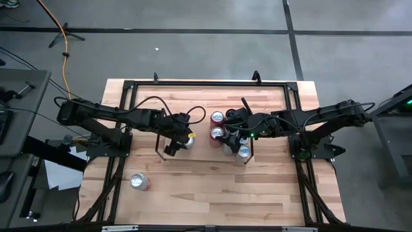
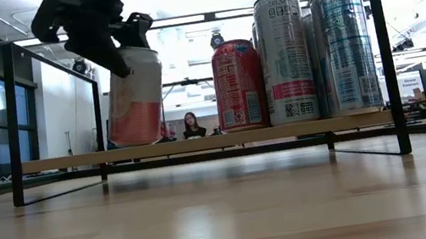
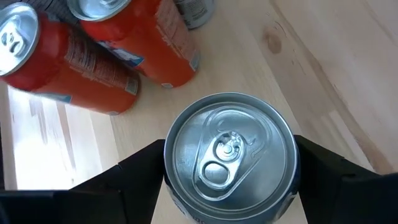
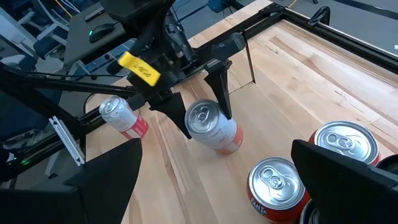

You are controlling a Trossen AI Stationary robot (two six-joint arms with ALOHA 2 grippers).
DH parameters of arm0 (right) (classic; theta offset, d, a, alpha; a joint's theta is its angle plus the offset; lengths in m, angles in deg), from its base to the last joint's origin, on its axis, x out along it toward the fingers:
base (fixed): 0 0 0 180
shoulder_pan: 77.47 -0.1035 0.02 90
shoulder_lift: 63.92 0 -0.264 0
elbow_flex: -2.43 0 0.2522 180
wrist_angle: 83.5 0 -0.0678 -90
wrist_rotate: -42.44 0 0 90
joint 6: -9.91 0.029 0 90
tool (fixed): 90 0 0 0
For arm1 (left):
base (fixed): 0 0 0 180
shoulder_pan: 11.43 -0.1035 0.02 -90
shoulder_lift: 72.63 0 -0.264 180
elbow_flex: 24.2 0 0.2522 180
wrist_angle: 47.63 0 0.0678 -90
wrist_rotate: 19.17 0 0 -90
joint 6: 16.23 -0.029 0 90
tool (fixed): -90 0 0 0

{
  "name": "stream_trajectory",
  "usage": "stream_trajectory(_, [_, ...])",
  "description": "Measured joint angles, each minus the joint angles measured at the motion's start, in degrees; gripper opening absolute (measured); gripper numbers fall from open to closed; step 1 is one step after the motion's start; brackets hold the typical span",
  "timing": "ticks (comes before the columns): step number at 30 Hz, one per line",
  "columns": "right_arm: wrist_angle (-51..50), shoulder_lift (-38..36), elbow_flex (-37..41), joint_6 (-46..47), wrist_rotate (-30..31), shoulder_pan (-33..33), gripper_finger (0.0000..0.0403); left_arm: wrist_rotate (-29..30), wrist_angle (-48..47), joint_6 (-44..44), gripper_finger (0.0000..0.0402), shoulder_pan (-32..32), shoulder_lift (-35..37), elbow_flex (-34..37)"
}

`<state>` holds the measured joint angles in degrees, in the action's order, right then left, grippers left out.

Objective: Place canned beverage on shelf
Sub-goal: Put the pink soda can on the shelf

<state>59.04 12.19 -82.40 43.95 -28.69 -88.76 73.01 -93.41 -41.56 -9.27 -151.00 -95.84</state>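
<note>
The left hand sits over the pink-and-white can, fingers flanking it, jaws still part open around the can, which stands tilted on the shelf. Right hand spread wide over the upright cans (two red, others taller). One can lies on the counter.

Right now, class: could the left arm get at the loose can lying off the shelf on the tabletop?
Probably not yet: the left gripper straddles a tilted can on the shelf. The loose can lies unobstructed nearby.
</note>
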Motion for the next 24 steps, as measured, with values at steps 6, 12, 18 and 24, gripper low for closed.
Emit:
stream_trajectory(6, [0.0, 0.0, 0.0, 0.2, 0.0, 0.0, 0.0399, 0.0, 0.0, 0.9, 0.0267, 0.0, 0.0, 0.0])
stream_trajectory(12, [0.1, 0.0, 0.0, 0.5, 0.0, 0.0, 0.0399, -0.1, 0.1, -0.2, 0.0269, 0.0, 0.0, 0.0])
stream_trajectory(18, [0.1, 0.0, 0.0, 0.5, 0.0, 0.0, 0.0399, 0.0, 0.1, -1.8, 0.0294, 0.0, 0.0, 0.1])
stream_trajectory(24, [0.1, 0.0, 0.0, 0.5, 0.0, 0.0, 0.0399, 0.1, 0.2, -1.9, 0.0325, 0.0, 0.0, 0.1])
